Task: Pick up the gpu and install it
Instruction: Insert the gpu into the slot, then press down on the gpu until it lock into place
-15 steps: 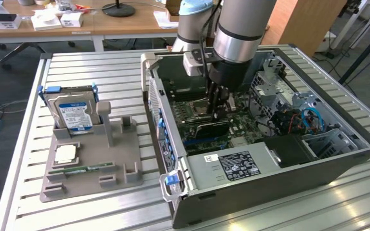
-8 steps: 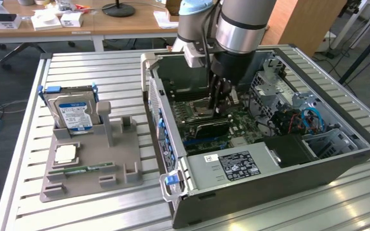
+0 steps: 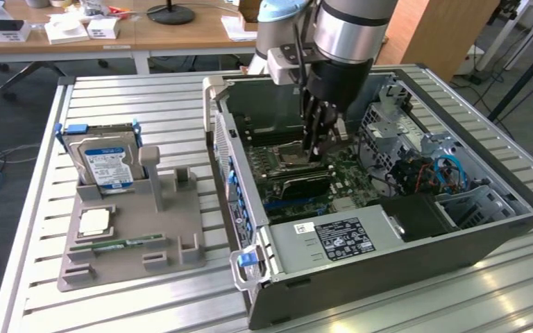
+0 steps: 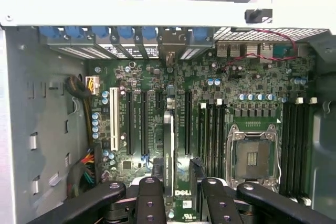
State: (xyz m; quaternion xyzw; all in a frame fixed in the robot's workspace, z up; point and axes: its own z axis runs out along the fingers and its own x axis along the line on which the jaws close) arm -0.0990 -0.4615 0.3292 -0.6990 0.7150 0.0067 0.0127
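Observation:
Inside the open computer case (image 3: 488,236), the gpu (image 4: 168,150) stands on edge in an expansion slot of the motherboard (image 4: 247,82), a thin dark card running toward the rear brackets. My gripper (image 4: 173,184) hangs right over its near end, open, with one finger (image 4: 149,198) on each side and a gap to the card. In the exterior view the gripper (image 3: 319,151) reaches down into the case above the dark gpu (image 3: 305,186).
The empty CPU socket (image 4: 256,156) and memory slots lie beside the card. Blue latches (image 4: 126,32) line the rear wall. A grey parts rack (image 3: 128,236) at the exterior view's left holds a hard drive (image 3: 105,161), a processor and a green memory stick.

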